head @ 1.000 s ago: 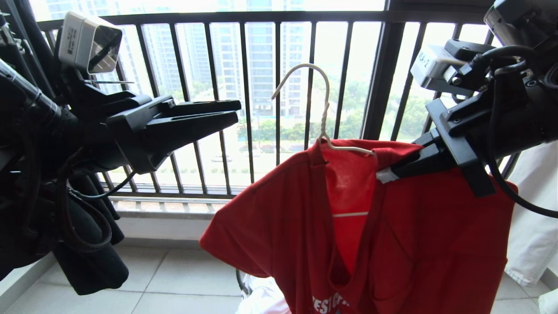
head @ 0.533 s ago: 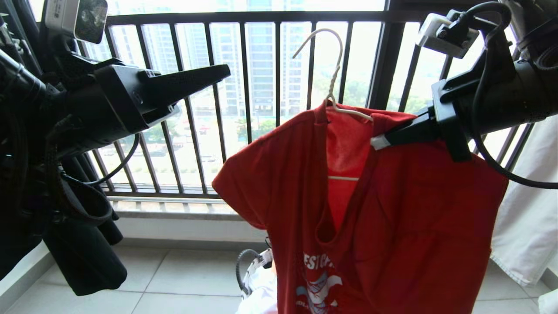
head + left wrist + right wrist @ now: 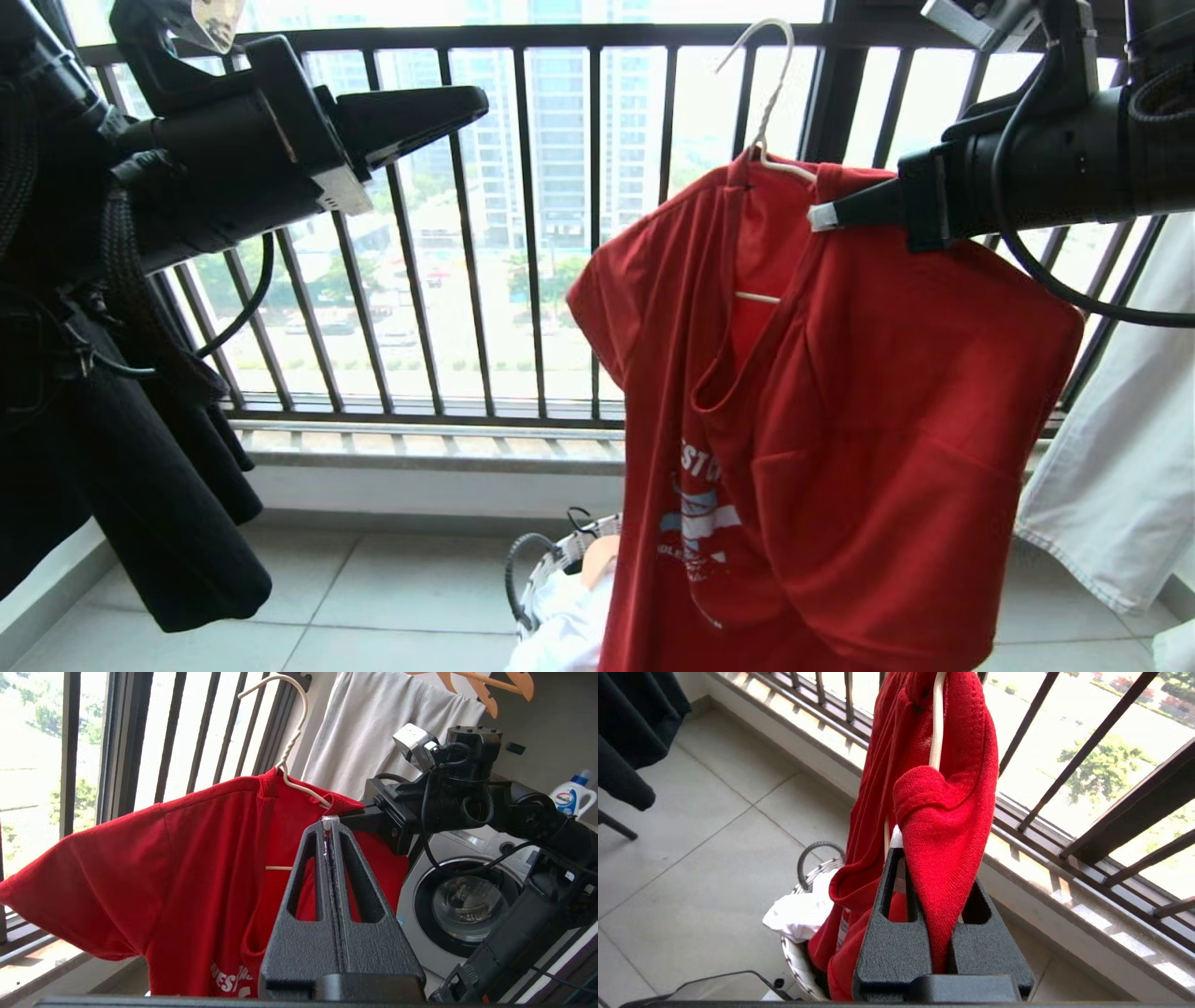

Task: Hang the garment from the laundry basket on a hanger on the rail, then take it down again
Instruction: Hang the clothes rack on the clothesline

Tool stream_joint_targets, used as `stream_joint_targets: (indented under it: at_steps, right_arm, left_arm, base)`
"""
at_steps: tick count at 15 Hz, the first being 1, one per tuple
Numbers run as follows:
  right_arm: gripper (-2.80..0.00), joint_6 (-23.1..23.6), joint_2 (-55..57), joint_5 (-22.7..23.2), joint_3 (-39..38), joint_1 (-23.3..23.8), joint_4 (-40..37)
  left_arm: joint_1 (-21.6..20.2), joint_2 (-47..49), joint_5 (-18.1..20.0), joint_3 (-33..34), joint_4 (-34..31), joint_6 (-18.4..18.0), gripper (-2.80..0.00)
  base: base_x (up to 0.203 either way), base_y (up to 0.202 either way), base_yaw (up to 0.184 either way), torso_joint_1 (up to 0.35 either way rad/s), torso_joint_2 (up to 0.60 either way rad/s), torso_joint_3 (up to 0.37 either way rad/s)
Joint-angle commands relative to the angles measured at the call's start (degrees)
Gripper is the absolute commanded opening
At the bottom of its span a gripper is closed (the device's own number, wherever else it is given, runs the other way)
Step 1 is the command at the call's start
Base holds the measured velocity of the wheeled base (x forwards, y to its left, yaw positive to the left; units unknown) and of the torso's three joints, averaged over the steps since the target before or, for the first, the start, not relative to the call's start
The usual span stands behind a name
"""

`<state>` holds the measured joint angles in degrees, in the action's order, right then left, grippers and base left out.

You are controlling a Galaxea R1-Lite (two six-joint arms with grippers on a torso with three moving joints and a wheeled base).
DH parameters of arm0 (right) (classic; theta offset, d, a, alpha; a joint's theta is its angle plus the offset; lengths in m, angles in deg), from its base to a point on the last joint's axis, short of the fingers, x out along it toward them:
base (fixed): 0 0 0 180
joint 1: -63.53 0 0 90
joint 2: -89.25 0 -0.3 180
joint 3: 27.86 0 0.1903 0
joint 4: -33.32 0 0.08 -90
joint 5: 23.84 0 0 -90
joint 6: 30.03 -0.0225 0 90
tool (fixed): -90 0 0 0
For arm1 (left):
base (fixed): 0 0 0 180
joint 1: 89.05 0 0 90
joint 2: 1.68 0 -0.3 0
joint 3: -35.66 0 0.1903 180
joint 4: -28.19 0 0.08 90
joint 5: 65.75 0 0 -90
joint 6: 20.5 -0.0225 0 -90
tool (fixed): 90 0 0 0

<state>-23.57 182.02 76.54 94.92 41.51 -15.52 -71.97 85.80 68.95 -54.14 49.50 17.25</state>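
The red T-shirt (image 3: 840,420) carries white chest lettering, only partly legible: "ST" followed by a cut-off letter in the head view, and "ES" with fragments around it in the left wrist view. The rest folds out of sight. A detergent bottle (image 3: 571,797) bears a blue label whose brand is too small to read.

Bright red T-shirt (image 3: 840,420) of matt, finely ribbed knit cloth, thin white wire hanger (image 3: 767,103) smooth-coated, black left gripper (image 3: 331,833) fingers in grainy matt plastic, dark window railing (image 3: 523,233) of smooth painted metal, pale floor tiles (image 3: 392,597) with slight sheen
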Motion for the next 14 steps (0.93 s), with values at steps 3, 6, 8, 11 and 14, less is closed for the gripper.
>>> stream_joint_targets:
  at_steps: [3, 6, 8, 11, 14]
  right_arm:
    - [-2.80, -3.89, -1.99, -10.36, -13.74, 0.12, 18.05]
    - [-2.80, -6.78, -3.51, -15.92, -20.67, 1.10, 28.35]
    - [-2.80, -6.86, -3.68, -16.40, -20.76, 1.27, 29.34]
    - [-2.80, -6.98, -3.56, -16.04, -21.35, 2.93, 29.34]
    - [-2.80, -7.06, -3.86, -16.12, -22.63, 3.21, 29.34]
  left_arm:
    - [1.88, 2.54, -3.76, -7.65, -15.57, -2.52, -2.80]
    - [4.84, 4.43, -18.15, -13.08, -28.82, -13.58, -2.80]
    - [7.91, 5.11, -29.94, -14.59, -32.37, -19.46, -2.80]
    - [9.89, 5.07, -36.09, -15.04, -33.60, -22.79, -2.80]
    - [9.90, 4.98, -36.09, -15.04, -33.87, -22.90, -2.80]
  base:
    - [0.000, 0.000, 0.000, 0.000, 0.00, 0.000]
    - [0.000, 0.000, 0.000, 0.000, 0.00, 0.000]
    - [0.000, 0.000, 0.000, 0.000, 0.00, 0.000]
    - [0.000, 0.000, 0.000, 0.000, 0.00, 0.000]
    - [0.000, 0.000, 0.000, 0.000, 0.00, 0.000]
